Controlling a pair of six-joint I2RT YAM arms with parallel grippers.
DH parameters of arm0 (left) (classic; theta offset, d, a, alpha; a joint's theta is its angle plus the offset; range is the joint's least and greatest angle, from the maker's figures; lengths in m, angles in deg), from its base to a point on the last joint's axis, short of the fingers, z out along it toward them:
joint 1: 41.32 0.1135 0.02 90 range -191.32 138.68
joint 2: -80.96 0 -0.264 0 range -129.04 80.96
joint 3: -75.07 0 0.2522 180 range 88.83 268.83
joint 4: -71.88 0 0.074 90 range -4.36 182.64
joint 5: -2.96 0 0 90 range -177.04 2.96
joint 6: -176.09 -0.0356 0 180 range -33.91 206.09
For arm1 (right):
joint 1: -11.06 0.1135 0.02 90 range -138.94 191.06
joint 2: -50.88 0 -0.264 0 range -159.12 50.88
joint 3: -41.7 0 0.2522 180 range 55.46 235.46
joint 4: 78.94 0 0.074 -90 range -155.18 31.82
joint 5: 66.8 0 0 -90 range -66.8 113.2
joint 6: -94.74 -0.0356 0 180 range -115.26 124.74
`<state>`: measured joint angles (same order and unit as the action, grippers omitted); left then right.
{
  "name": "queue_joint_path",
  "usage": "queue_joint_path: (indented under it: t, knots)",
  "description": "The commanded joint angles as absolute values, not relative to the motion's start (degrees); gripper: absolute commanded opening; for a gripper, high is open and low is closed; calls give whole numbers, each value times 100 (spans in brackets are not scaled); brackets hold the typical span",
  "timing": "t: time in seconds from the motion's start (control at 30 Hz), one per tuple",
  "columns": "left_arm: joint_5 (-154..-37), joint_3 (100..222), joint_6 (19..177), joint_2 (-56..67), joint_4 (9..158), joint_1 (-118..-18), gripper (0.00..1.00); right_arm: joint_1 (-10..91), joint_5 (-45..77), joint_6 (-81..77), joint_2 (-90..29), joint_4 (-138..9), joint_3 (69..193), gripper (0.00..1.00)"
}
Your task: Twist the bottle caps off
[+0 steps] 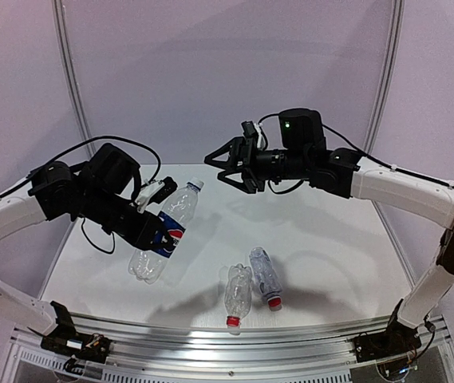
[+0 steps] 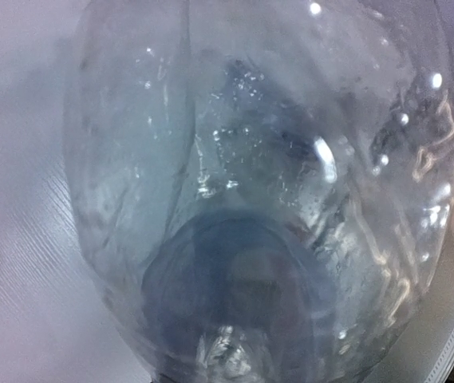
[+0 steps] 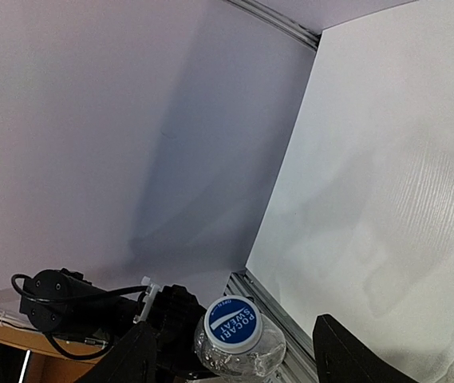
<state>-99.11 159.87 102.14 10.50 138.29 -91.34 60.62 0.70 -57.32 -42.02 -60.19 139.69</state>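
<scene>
Nearest the arm bases, 2 ribbed bottles lie on their sides on the tabletop (image 1: 330, 239), just beside each other. These are the left ribbed bottle (image 1: 238, 292) with the left red cap (image 1: 232, 321) and the right ribbed bottle (image 1: 264, 273) with the right red cap (image 1: 275, 304). Neither hand touches them; they look parked until their turn.

Further back, the left hand (image 1: 156, 233) is clenched around the blue band of the labelled bottle (image 1: 180, 209). It holds the bottle tilted, with the neck up and aimed toward the right arm. I cannot tell whether the base touches the tabletop. This pose probably offers the white cap (image 1: 196, 184) to the other arm, while the mid-body grip braces the bottle against twisting. The bottle's clear base (image 2: 250, 207) fills the left wrist view.

Farthest back, the right hand (image 1: 227, 171) hangs released, its fingers spread wide and grasping nothing. It faces the white cap (image 3: 234, 325) but is apart from it. Its wrist view looks straight onto the cap between the 2 fingers, so it seems lined up to close and turn.

Count: 3 bottles; 3 caps, 2 red and 1 white, all 3 screwed on; 2 hands, 1 holding and 1 empty.
</scene>
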Motion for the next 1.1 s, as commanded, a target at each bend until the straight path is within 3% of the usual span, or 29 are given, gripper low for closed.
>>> queue_joint_path:
  t: [0.0, 0.7, 0.93, 1.07]
  knots:
    - [-9749, 16203, 10019, 934, 14057, -9215, 0, 6202, -56, -5790, -4460, -5628, 14241, 65]
    - [-9577, 16213, 9998, 935, 14027, -9321, 0, 6434, -462, -5957, -5083, -5397, 14783, 32]
    - [-9558, 16204, 10015, 939, 13986, -9326, 0, 6432, -516, -5935, -5073, -5448, 14749, 1]
    - [-9825, 16206, 10006, 966, 13947, -9255, 0, 6432, -668, -5811, -4981, -5668, 14631, 0]
